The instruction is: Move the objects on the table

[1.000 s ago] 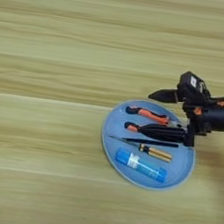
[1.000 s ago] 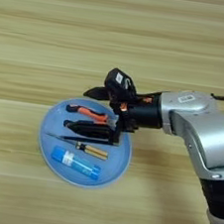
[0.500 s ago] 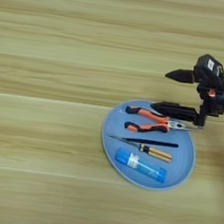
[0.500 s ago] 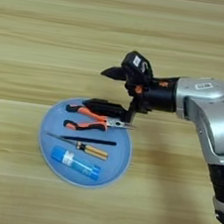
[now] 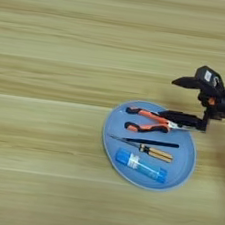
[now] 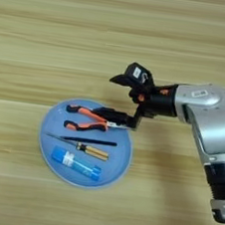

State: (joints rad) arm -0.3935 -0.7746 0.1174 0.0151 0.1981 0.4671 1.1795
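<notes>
Released and spread, my hand (image 6: 117,99) hangs over the pliers' (image 6: 89,119) right tip; their long axis runs left across the plate (image 6: 45,161).

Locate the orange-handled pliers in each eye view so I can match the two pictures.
Left eye view: orange-handled pliers lie right of centre, at the top of the blue plate.
Right eye view: left of centre, again at the plate's top.
Shared landmark: the screwdriver lies just below the pliers in both.
</notes>
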